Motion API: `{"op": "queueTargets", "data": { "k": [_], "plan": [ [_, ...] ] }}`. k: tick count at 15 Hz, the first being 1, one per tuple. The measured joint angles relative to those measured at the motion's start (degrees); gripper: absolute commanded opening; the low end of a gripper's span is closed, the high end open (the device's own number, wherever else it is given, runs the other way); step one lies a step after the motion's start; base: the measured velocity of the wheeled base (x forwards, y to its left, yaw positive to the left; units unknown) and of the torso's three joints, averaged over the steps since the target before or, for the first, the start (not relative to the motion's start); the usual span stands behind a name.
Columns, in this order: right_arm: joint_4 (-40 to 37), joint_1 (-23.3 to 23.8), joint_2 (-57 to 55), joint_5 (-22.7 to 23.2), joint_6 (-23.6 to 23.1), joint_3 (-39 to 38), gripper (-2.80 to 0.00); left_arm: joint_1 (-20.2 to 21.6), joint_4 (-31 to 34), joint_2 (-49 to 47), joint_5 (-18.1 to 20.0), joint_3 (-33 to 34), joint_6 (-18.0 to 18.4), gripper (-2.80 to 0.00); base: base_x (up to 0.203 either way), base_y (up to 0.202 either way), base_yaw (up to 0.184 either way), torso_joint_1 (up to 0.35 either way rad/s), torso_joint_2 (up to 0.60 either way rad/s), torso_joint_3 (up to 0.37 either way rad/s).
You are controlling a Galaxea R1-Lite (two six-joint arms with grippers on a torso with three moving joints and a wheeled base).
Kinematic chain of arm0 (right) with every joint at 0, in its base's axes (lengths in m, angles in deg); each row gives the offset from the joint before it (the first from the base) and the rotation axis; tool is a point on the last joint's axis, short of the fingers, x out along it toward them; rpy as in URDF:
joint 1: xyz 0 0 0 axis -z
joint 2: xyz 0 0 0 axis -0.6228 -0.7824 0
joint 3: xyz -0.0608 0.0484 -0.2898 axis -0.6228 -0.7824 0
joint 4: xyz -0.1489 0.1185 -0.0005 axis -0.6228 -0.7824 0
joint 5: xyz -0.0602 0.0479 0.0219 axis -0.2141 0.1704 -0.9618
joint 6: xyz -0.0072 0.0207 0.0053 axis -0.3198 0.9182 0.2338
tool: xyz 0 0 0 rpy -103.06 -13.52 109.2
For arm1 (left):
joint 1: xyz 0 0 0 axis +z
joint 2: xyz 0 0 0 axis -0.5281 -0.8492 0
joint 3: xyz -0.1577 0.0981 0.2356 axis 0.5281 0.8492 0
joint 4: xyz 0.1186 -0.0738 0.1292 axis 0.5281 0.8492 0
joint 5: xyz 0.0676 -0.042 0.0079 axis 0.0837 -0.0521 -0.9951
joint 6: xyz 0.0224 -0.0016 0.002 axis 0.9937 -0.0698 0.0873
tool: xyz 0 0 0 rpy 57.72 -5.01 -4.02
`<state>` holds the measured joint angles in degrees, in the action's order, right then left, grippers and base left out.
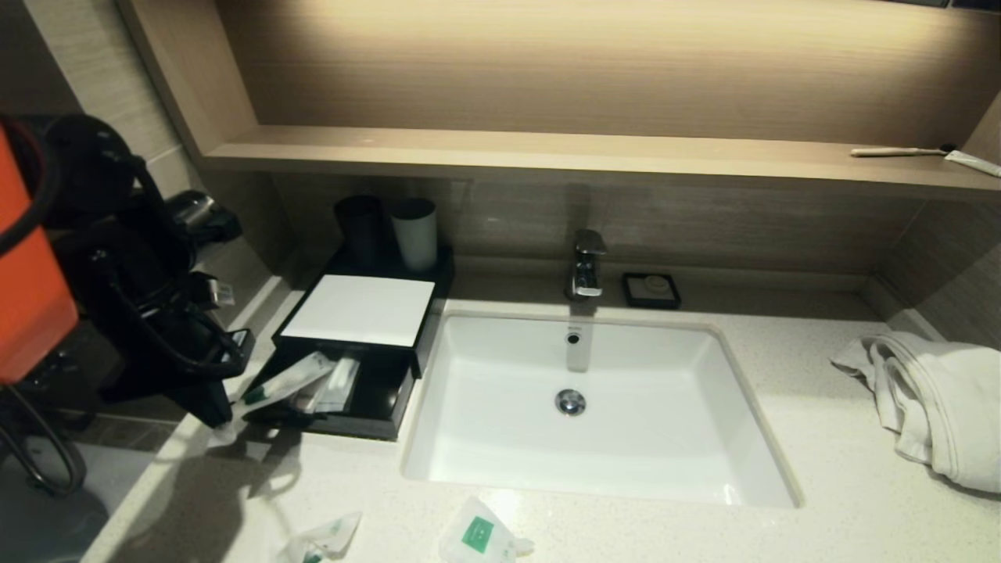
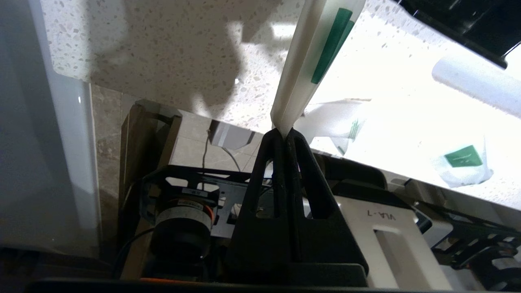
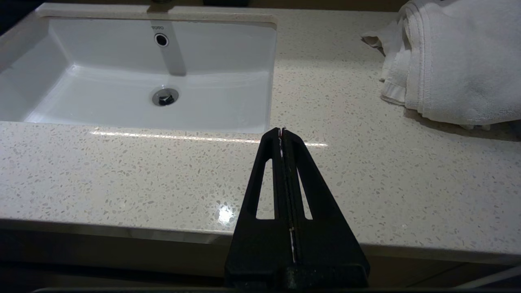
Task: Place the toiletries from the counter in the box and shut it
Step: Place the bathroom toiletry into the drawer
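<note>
Left wrist view: the left gripper (image 2: 283,132) pinches the end of a long white packet (image 2: 313,61) with a green stripe, slanting into the open black box (image 1: 344,391) beside the sink (image 1: 500,469). Right gripper (image 3: 281,132) hovers closed, empty, above the counter (image 3: 122,171).

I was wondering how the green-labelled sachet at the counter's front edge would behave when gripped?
The sachet looks like thin, crumpled film, so it would probably flop and fold rather than hold shape. It seems light, so a nudge may slide it across the glossy counter. Lying flat, it probably won't roll.
</note>
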<state>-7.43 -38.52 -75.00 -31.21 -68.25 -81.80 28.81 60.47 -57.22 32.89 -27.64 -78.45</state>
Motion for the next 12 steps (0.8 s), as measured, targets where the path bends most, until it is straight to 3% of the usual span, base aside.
{"op": "queueTargets", "data": {
  "k": [12],
  "plan": [
    [0.0, 0.0, 0.0, 0.0, 0.0, 0.0, -2.8, -1.8, 0.5, -10.0, 0.0, -11.0, -1.1, -2.8, 0.0, 0.0, 0.0, 0.0, 0.0, 0.0]
  ]
}}
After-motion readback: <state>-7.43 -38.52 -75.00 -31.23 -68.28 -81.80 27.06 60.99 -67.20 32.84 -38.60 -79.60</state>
